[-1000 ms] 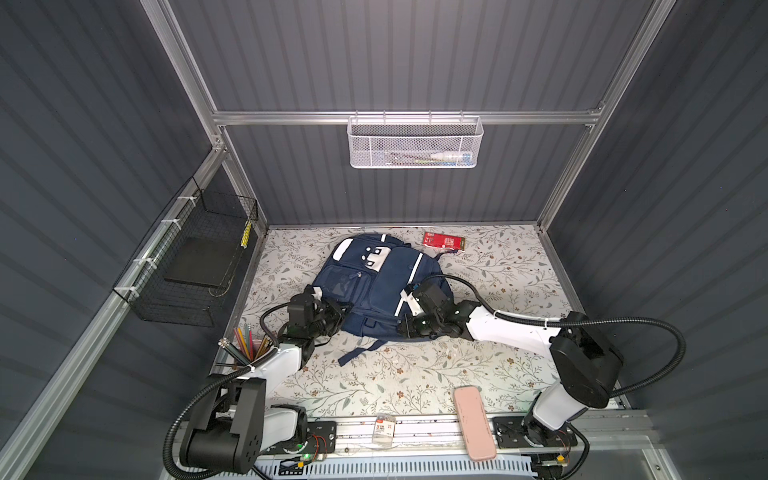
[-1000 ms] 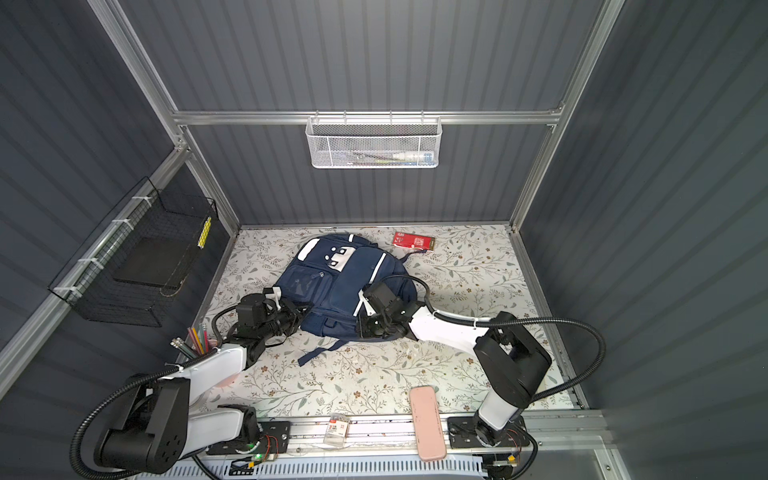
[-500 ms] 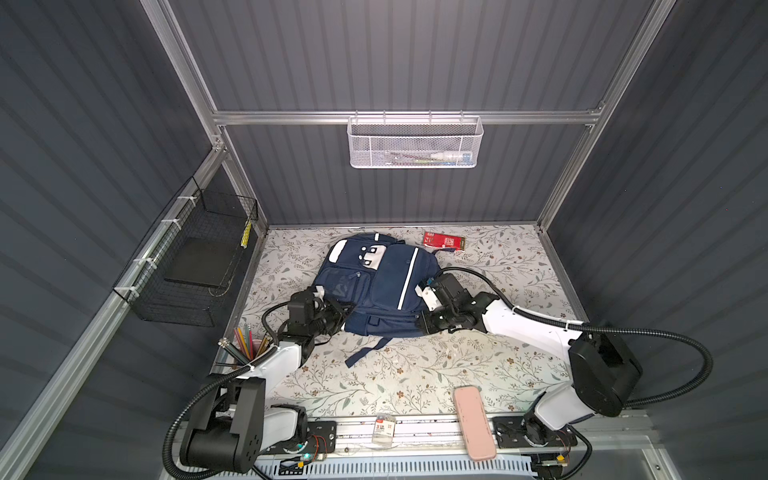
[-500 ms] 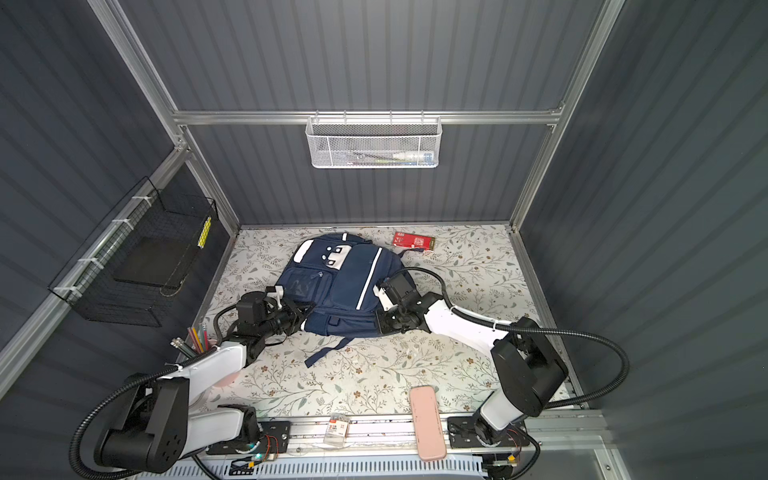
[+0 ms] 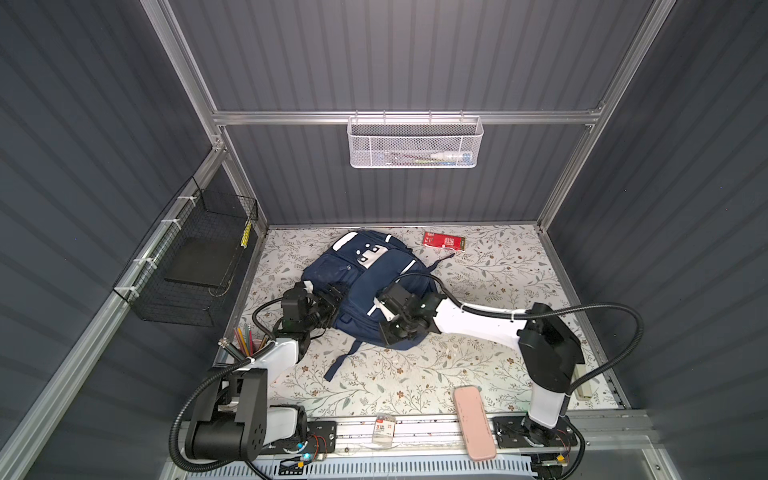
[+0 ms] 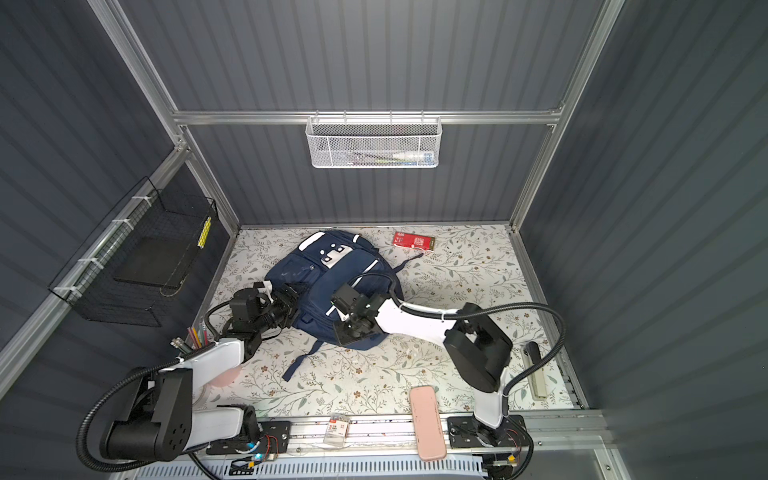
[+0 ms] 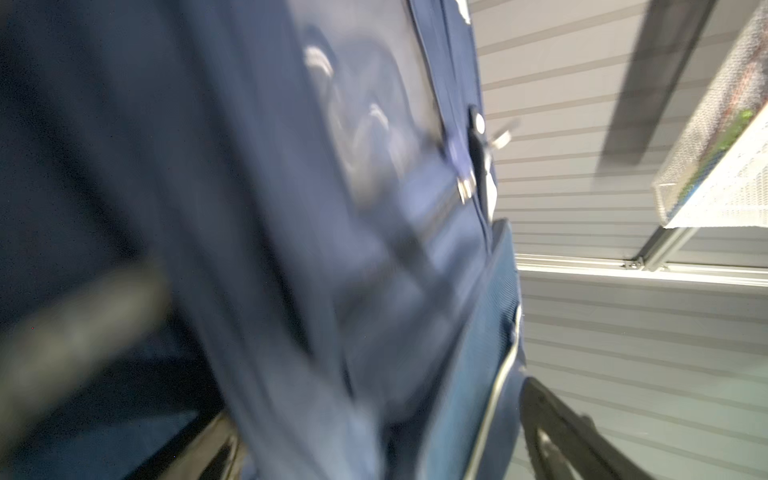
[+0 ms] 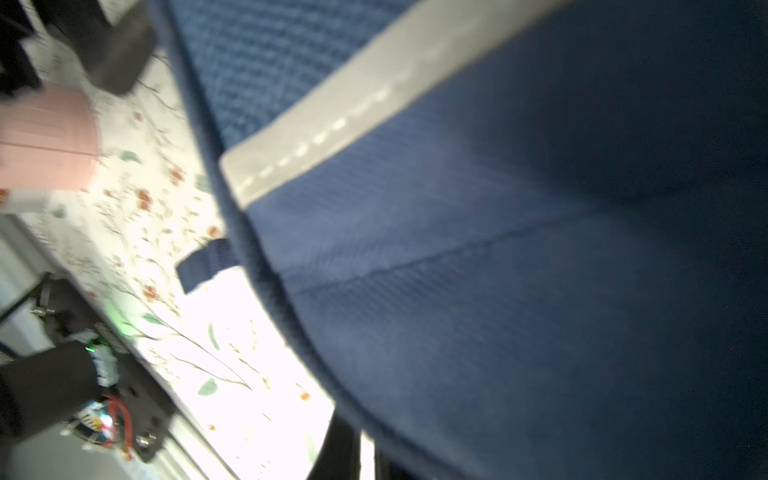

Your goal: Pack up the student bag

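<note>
Navy fabric fills both of my wrist views. The student bag (image 5: 374, 278) lies on the flowered cloth (image 5: 498, 282) between my two grippers, with its white front patch (image 5: 368, 254) at the end farthest from both of them.

My left gripper (image 5: 336, 300) is at the bag's side and released. In the left wrist view my fingers (image 7: 83, 332) are blurred but stand far apart. The bag's side panel is between them and a zip pull (image 7: 478, 137) lies further ahead.

My right gripper (image 5: 392, 330) is clenched at the bag's nearer corner. In the right wrist view the piped edge (image 8: 266, 266) runs down toward my fingers (image 8: 340, 449), and a white stripe (image 8: 353, 112) crosses the fabric just past them. I take the pinch to be on the student bag itself, though the contact point is hidden.

A loose strap (image 5: 343, 361) trails from the bag across the cloth, on the base side of both grippers and between them. Beyond the bag, ahead of my right gripper, a red packet (image 5: 443, 241) lies flat and apart from the bag. Well behind my right gripper, near that arm's base, a pink case (image 5: 473, 422) lies partly over the front rail. Behind my left gripper, just beside that arm, stands a cup of pencils (image 5: 245, 340).
</note>
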You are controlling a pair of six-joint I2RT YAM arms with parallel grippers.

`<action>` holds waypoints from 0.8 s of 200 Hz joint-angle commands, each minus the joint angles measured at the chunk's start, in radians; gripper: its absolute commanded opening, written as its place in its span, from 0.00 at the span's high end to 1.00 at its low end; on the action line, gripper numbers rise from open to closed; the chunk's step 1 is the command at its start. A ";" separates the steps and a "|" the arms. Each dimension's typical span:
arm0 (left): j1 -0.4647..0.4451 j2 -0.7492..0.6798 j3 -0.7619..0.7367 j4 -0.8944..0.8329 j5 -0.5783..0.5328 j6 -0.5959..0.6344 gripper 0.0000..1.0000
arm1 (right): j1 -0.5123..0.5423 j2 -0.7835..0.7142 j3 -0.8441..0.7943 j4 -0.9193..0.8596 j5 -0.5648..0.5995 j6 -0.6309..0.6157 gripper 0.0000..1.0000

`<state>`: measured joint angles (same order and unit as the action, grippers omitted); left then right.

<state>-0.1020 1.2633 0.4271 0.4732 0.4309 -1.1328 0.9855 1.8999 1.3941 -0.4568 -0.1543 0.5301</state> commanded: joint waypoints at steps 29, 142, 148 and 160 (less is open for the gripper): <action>-0.112 -0.189 -0.082 -0.101 -0.151 -0.068 0.15 | -0.003 0.092 0.163 0.100 -0.037 0.054 1.00; -0.228 0.011 -0.104 0.151 -0.183 -0.110 0.92 | 0.064 0.048 0.087 0.161 -0.013 0.102 1.00; -0.228 0.011 -0.105 0.147 -0.181 -0.108 0.95 | 0.061 0.042 0.076 0.154 0.000 0.100 1.00; -0.228 -0.004 -0.103 0.113 -0.186 -0.093 1.00 | 0.050 0.018 0.048 0.135 0.021 0.088 1.00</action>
<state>-0.3222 1.2594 0.3325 0.5831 0.2428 -1.2385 1.0283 1.9709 1.4712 -0.3168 -0.1371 0.6262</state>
